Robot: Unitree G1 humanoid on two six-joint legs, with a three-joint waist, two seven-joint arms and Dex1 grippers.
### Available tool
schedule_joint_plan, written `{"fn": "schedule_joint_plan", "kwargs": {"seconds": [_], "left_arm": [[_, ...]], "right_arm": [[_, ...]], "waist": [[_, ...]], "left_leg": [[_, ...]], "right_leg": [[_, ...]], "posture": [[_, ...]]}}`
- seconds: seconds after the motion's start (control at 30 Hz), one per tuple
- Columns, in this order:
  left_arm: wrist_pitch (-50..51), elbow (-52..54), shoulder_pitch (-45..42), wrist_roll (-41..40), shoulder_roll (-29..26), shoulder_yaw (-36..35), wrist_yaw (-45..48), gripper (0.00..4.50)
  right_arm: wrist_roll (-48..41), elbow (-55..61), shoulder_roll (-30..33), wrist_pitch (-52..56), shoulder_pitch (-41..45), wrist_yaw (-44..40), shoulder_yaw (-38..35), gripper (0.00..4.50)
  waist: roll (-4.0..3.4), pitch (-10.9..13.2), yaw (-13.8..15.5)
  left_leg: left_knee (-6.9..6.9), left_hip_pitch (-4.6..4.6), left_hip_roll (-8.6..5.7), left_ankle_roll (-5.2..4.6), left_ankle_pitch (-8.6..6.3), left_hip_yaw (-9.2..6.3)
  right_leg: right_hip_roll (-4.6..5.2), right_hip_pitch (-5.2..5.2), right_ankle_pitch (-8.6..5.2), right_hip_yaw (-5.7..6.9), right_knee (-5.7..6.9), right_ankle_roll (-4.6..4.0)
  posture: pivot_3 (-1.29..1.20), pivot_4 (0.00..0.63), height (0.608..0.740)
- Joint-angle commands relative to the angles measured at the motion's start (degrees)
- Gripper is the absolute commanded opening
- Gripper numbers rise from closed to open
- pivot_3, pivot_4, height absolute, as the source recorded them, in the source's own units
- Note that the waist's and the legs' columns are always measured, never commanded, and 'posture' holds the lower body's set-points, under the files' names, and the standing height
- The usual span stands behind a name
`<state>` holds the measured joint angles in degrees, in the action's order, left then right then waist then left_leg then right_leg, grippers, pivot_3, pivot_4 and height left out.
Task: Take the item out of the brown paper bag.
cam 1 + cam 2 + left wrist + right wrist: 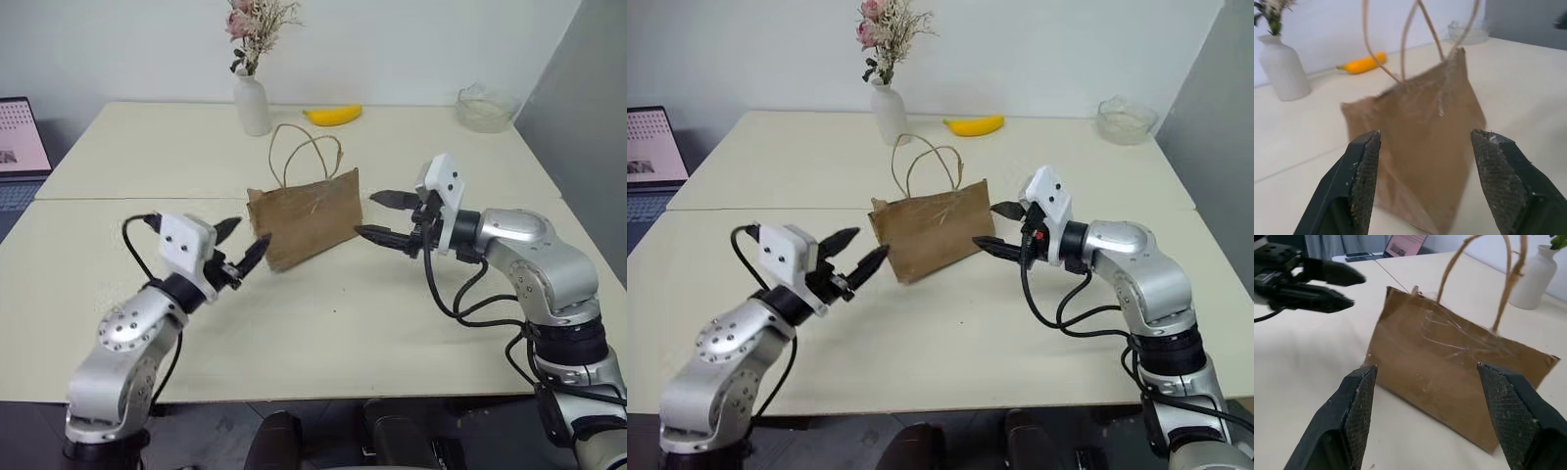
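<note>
The brown paper bag (306, 218) is standing upright near the middle of the pale worktop (323, 323), its two thin cord handles (306, 157) looping up above its mouth. The left gripper (242, 247) is hovering just beside the bag's left end, its two black fingers spread apart and holding nothing. The right gripper (384, 215) is hanging near the bag's right end, fingers likewise apart and empty; one fingertip is lying close to the bag's edge, though whether it is touching cannot be told.

Behind the bag a white vase (252, 103) with dried flowers (257, 24) is standing toward the far edge of the worktop, and a yellow banana (333, 116) is lying just to its right. A clear glass bowl (486, 108) is sitting at the far right corner. A laptop (20, 147) is showing at the left border, cut off by the frame. None of these is crowding the bag; the worktop around it is bare, with a seam (147, 199) running across behind it.

The item is staying out of sight: the bag's mouth appears nearly closed and its crinkled sides are hiding whatever is inside. In the left wrist view the bag is blurred, so its surface detail is hard to read there.
</note>
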<state>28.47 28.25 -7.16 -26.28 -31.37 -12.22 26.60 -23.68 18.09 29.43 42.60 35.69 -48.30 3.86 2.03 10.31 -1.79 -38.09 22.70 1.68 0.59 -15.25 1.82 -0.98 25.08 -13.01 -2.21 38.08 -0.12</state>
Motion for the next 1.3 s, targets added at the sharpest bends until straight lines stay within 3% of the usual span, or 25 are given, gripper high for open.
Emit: {"fn": "schedule_joint_plan", "kwargs": {"seconds": [0.03, 0.1, 0.47, 1.07, 1.3], "left_arm": [[0.11, -2.85, -4.29, -0.85, -1.64, -1.59, 1.43, 4.14], [0.88, -4.94, -6.8, -0.91, -2.39, -1.18, 1.99, 4.48], [2.56, -20.71, -22.81, -0.18, -6.94, 5.03, 14.27, 4.48], [-4.06, -51.85, -44.91, 9.63, -2.17, 14.95, 25.08, 4.48], [-9.7, -60.57, -49.79, 13.72, -2.53, 17.68, 32.56, 2.32]], "right_arm": [[-1.19, 2.69, 0.56, 0.29, -0.12, 0.89, -0.73, 3.45], [-1.39, 3.0, 0.58, 0.47, -0.19, 1.3, -0.71, 3.45], [-3.68, 5.37, 0.56, 1.19, 0.87, 1.75, -0.34, 3.45], [-11.18, 13.28, 4.83, 6.32, -1.34, 2.29, -1.97, 3.45], [-12.64, 14.8, 6.63, 7.19, -2.68, 4.06, -3.53, 3.45]], "waist": [[0.0, 0.0, 0.04], [0.01, 0.0, 0.08], [0.01, 0.0, -0.01], [0.02, -0.01, 0.01], [0.02, -0.01, 0.12]], "left_leg": [[0.0, 0.01, -0.01, 0.0, 0.0, 0.01], [0.0, 0.07, -0.02, 0.0, 0.0, 0.01], [0.0, 0.11, -0.02, 0.0, 0.0, 0.01], [-0.03, 0.19, -0.05, 0.0, 0.0, -0.03], [-0.03, 0.21, -0.07, 0.0, 0.0, -0.03]], "right_leg": [[0.0, 0.0, 0.0, -0.01, -0.01, 0.0], [0.01, 0.01, 0.0, -0.01, -0.06, 0.01], [0.01, 0.04, 0.0, 0.01, -0.07, 0.02], [0.01, 0.08, 0.0, 0.04, -0.05, 0.03], [0.01, 0.09, 0.0, 0.04, -0.06, 0.03]], "posture": [[0.0, 0.15, 0.74], [0.0, 0.15, 0.74], [0.0, 0.15, 0.74], [0.0, 0.15, 0.74], [0.0, 0.15, 0.74]]}}
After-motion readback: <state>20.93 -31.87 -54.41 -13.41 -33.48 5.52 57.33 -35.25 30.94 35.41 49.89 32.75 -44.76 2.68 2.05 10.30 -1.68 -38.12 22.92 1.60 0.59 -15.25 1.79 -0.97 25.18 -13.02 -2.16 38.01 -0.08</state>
